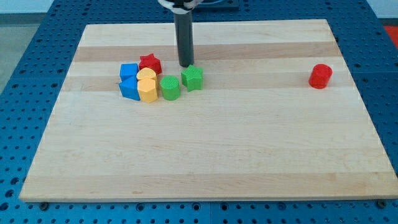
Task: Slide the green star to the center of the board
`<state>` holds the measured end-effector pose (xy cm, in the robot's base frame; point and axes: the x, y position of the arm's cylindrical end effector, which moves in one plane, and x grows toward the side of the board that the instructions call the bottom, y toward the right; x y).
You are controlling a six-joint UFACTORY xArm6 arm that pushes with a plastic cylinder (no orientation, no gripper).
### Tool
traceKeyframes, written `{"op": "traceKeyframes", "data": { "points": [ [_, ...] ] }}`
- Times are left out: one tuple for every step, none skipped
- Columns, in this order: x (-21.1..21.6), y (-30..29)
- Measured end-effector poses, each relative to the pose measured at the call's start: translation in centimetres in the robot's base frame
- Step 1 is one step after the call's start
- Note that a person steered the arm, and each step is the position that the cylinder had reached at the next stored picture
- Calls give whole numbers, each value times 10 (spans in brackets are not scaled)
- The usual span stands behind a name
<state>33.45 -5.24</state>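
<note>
The green star (193, 78) lies in the upper left-centre of the wooden board (205, 155). My tip (186, 65) is just above the star toward the view's top, very close to or touching its upper left edge. A green cylinder (170, 88) sits just left of the star. Left of that are two yellow blocks (147, 85), stacked top to bottom in the view, then two blue blocks (129, 81). A red star (150, 63) lies above the yellow blocks, left of my tip.
A red cylinder (321, 76) stands alone near the board's right edge. The board rests on a blue perforated table (31, 37).
</note>
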Motion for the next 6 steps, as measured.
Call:
{"op": "traceKeyframes", "data": {
  "points": [
    [25,0],
    [39,0],
    [40,15],
    [44,34],
    [55,34],
    [73,19]
  ]
}}
